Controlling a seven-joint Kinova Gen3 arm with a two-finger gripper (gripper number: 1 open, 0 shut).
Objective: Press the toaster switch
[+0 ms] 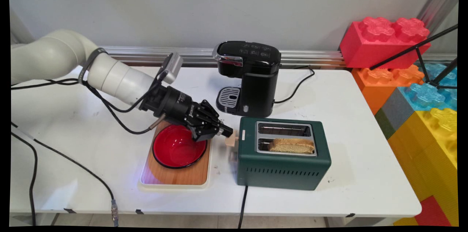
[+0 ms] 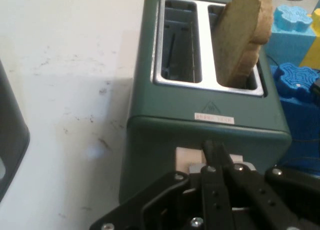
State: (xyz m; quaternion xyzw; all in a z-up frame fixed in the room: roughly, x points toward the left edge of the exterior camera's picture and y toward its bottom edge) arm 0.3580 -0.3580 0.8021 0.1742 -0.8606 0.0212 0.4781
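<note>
White table (image 1: 73,122), grey wall (image 1: 182,5), giant toy bricks (image 1: 420,89)

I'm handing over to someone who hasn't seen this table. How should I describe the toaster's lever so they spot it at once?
Start at the green toaster, right of the red bowl on its wooden tray. On the toaster's end face toward the bowl sits a small pale knob, level with the gripper tips. It is a light-coloured piece on the dark green body.

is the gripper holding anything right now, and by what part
Nothing is held. The gripper has its fingers together, their tips against the pale lever on the end of the green toaster, pressing rather than clasping it.
</note>
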